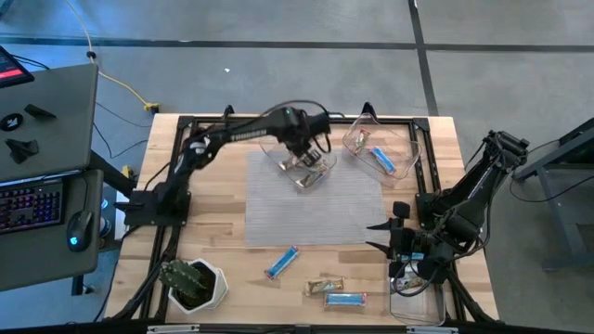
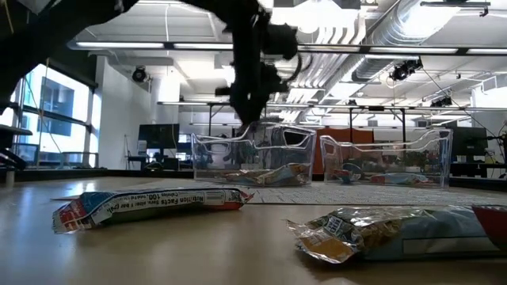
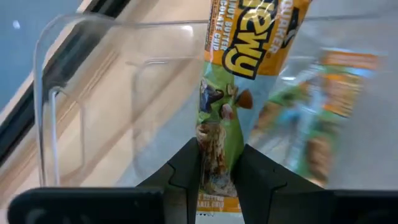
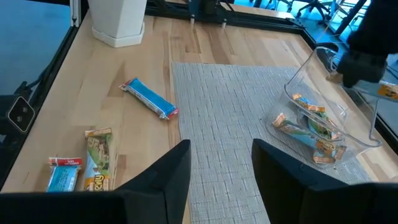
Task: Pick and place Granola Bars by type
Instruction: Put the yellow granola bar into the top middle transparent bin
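My left gripper (image 1: 303, 150) hovers over the left clear bin (image 1: 316, 172) at the table's far middle, shut on a green-and-orange wrapped granola bar (image 3: 225, 93). Several like bars (image 4: 311, 127) lie in that bin. The right clear bin (image 1: 394, 148) holds a blue bar (image 1: 382, 160). Loose near the front edge lie a blue bar (image 1: 281, 263), a tan bar (image 1: 325, 286) and another blue bar (image 1: 345, 299). My right gripper (image 1: 394, 230) waits open and empty at the right side, and its open fingers also show in the right wrist view (image 4: 221, 168). My left gripper pinches the granola bar between its two fingers, near one end of the wrapper (image 3: 217, 163). The fingers point down and the bar sticks out sideways from them, rising toward the wrist camera. Its far end leaves the wrist picture.
A grey woven mat (image 1: 311, 209) covers the table's middle. A white pot with a plant (image 1: 195, 283) stands at the front left. Another clear bin (image 1: 416, 304) sits at the front right, below my right arm. A black frame borders the wooden table.
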`<state>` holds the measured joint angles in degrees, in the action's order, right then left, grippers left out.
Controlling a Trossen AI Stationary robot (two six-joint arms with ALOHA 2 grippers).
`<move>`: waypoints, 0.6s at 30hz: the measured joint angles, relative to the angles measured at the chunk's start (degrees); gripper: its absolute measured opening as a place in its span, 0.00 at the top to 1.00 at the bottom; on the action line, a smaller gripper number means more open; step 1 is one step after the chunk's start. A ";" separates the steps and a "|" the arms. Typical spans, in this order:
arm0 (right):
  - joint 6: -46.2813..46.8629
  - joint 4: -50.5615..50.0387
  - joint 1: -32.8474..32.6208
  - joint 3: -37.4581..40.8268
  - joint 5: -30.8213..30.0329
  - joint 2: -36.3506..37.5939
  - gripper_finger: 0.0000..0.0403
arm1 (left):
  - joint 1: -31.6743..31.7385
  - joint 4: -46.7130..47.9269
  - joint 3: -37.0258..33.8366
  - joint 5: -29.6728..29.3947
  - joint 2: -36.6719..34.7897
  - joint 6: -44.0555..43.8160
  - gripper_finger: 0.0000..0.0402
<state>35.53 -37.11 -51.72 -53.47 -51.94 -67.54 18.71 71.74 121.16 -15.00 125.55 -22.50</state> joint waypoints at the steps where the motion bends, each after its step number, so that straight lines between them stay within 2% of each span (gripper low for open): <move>1: 0.00 0.02 0.00 0.00 0.00 0.01 0.62 | 1.31 -1.05 -1.34 0.75 0.01 0.12 0.81; 8: 0.00 0.11 0.00 0.00 -0.07 0.01 0.62 | 5.55 -3.71 -10.09 2.95 -0.04 1.17 0.79; 11: 0.01 0.84 0.00 0.00 0.00 0.02 0.62 | 5.83 -4.73 -12.44 5.30 -0.02 2.92 0.75; 18: 0.00 1.17 0.00 0.00 0.02 0.01 0.62 | 5.65 -9.34 -14.03 4.57 -0.04 2.82 0.61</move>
<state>35.53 -35.94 -51.72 -53.47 -51.92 -67.54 24.36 62.40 107.13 -10.42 125.51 -19.68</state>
